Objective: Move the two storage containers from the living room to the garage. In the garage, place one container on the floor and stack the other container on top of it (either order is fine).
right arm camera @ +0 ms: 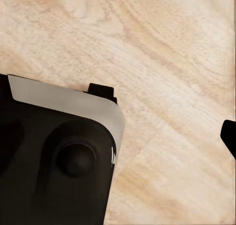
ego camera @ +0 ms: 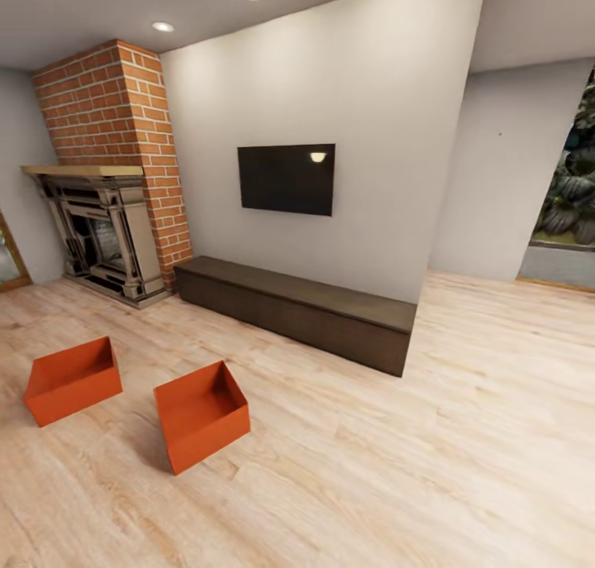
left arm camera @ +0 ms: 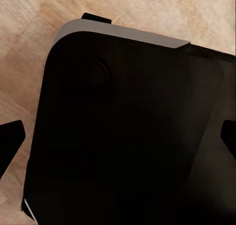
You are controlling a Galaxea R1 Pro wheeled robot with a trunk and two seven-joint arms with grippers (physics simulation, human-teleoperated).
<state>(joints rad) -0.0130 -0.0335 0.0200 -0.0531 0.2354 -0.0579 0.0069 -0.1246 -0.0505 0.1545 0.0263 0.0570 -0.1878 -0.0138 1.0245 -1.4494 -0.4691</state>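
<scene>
Two lidless red-orange storage containers rest on the light wood plank floor of the living room, at the lower left of the head view. One container [ego camera: 70, 382] lies further left; the other [ego camera: 207, 431] sits nearer the middle, turned at an angle. A strip of floor separates them. My left gripper [left arm camera: 118, 144] is open, its dark fingertips [left arm camera: 10, 141] wide apart at the frame's edges, with nothing between them. My right gripper [right arm camera: 118, 141] is also open and empty, with one fingertip [right arm camera: 230, 136] showing over the planks.
A brick fireplace [ego camera: 103, 237] stands at the back left. Along the white wall run a low dark cabinet [ego camera: 306, 307] and a TV [ego camera: 287, 178] above it. A window [ego camera: 570, 179] is at the far right. My dark base [left arm camera: 128, 126] [right arm camera: 49, 161] shows under both wrists.
</scene>
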